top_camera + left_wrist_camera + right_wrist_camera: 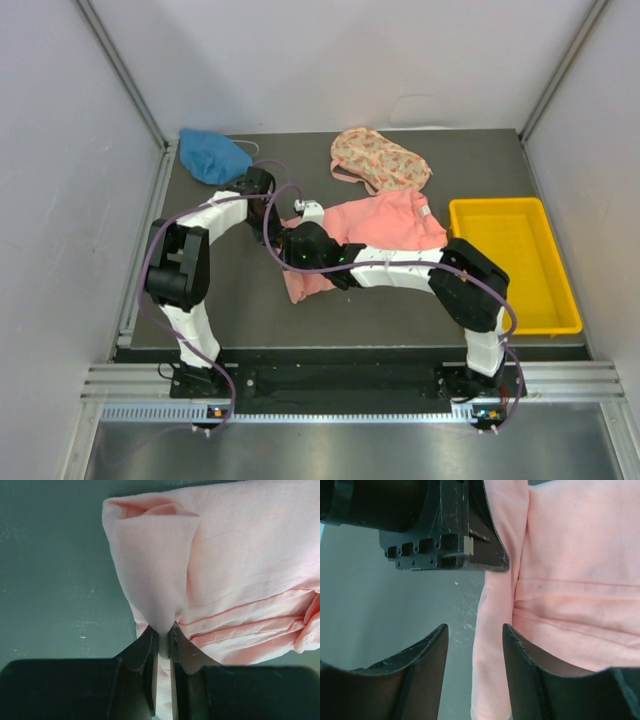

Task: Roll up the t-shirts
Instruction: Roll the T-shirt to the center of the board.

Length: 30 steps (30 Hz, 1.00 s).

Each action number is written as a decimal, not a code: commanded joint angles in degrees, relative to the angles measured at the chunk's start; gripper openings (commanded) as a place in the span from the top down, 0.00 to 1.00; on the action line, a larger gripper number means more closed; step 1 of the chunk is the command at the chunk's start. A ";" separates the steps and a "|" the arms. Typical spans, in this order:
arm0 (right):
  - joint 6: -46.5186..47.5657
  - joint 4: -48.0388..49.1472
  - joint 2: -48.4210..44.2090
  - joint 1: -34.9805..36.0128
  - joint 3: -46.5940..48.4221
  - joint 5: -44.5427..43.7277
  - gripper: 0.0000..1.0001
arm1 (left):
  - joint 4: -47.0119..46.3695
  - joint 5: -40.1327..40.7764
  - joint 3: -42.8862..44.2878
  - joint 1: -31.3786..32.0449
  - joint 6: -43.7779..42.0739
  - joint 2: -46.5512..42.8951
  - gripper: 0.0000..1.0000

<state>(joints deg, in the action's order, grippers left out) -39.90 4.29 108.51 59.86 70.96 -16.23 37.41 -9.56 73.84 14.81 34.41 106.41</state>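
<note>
Salmon-pink cloth t-shirt (390,222) lies on the dark grey surface (240,300), an edge fold clenched in the left jaws; the right jaws, released alongside, should grip level before rolling.

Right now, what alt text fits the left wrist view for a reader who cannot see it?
The left tool pinches a fold of the pink t-shirt between its dark fingers, cloth tapering into the grip. The rest lies creased to the right on the grey-green table.

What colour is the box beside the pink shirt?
The box is yellow; top view shows it best.
</note>
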 commanded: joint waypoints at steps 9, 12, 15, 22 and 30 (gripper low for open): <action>5.89 -4.12 4.78 0.61 6.03 -1.79 0.59 | 0.21 1.30 2.01 0.40 -0.49 0.47 0.90; 5.62 -4.12 5.05 0.61 6.12 -2.05 0.67 | 0.21 1.30 2.01 0.40 -0.58 0.64 0.90; 4.83 -4.12 5.05 0.53 5.95 -2.49 0.78 | 0.12 1.13 2.18 0.40 -0.58 0.73 0.90; 1.85 -4.12 5.05 -0.62 4.54 -0.91 0.87 | 0.12 0.16 2.80 0.31 -1.80 -0.15 0.70; -0.88 -4.12 4.43 -2.11 1.82 -0.47 0.90 | -0.49 -3.17 3.77 -1.09 -2.42 -3.66 0.45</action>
<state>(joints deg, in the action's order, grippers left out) -38.70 -0.49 113.45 59.00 74.19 -16.40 37.74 -10.07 75.75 14.83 32.73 106.41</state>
